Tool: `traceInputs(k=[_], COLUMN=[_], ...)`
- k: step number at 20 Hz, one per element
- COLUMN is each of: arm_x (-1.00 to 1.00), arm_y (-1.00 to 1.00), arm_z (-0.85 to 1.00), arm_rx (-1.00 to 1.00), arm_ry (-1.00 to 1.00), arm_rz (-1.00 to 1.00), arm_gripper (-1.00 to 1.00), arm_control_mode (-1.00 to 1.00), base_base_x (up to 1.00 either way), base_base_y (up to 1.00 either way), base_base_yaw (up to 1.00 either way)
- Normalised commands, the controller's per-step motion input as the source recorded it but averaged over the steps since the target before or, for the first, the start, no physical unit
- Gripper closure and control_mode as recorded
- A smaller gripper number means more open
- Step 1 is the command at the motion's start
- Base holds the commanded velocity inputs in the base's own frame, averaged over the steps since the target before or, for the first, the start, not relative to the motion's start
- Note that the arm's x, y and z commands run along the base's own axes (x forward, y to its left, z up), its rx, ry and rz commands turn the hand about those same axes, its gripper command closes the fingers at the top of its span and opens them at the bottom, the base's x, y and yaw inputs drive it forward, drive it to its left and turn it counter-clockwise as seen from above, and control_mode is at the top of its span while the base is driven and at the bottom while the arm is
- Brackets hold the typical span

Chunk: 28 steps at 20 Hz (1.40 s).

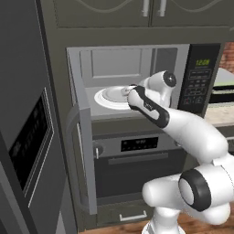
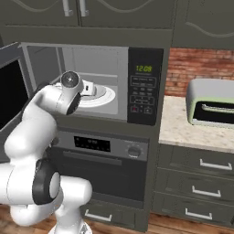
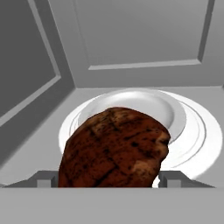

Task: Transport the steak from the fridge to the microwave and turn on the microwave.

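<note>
The dark reddish-brown steak (image 3: 114, 148) sits between my fingertips (image 3: 43, 179), close in front of the hand camera. My gripper (image 3: 107, 181) is shut on it, just above the near edge of the white turntable (image 3: 192, 127). The hand reaches into the grey cavity of the microwave (image 1: 119, 61), where the gripper (image 1: 125, 91) hovers over the turntable (image 1: 107, 97). The microwave door (image 1: 84, 151) stands swung open to the left. The keypad panel (image 2: 143, 87) shows green digits. From the right, the gripper (image 2: 87, 89) is inside the microwave (image 2: 96, 61). The grey fridge (image 1: 27, 137) stands at the left.
A built-in oven (image 1: 137, 155) with a dark display sits directly under the microwave. To the right, a small silver toaster oven (image 2: 212, 103) stands on a pale counter (image 2: 183, 128) before a brick wall, with drawers (image 2: 201, 192) below.
</note>
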Motion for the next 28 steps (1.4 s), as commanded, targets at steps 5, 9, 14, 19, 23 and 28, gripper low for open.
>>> traceInputs(k=[5, 9, 14, 19, 23, 28], arm_x=[0.5, 0.44, 0.39, 0.4, 0.35, 0.36], arm_y=[0.11, 0.13, 0.08, 0.0, 0.0, 0.0], arm_z=[-0.01, -0.14, -0.16, -0.03, 0.0, -0.08], arm_rx=[-0.05, -0.11, -0.13, -0.03, 0.0, 0.0], arm_ry=[0.0, 0.0, 0.0, 0.0, 0.01, 0.0], arm_rz=[0.01, 0.01, 0.01, 0.02, 0.04, 0.05], arm_gripper=[1.0, 1.0, 1.0, 1.0, 1.0, 1.0], arm_control_mode=[-1.0, -1.0, -1.0, -1.0, -1.0, -1.0], base_base_x=[0.0, 0.0, 0.0, 0.0, 0.0, 0.0], base_base_y=[0.0, 0.0, 0.0, 0.0, 0.0, 0.0], base_base_yaw=[0.0, 0.0, 0.0, 0.0, 0.0, 0.0])
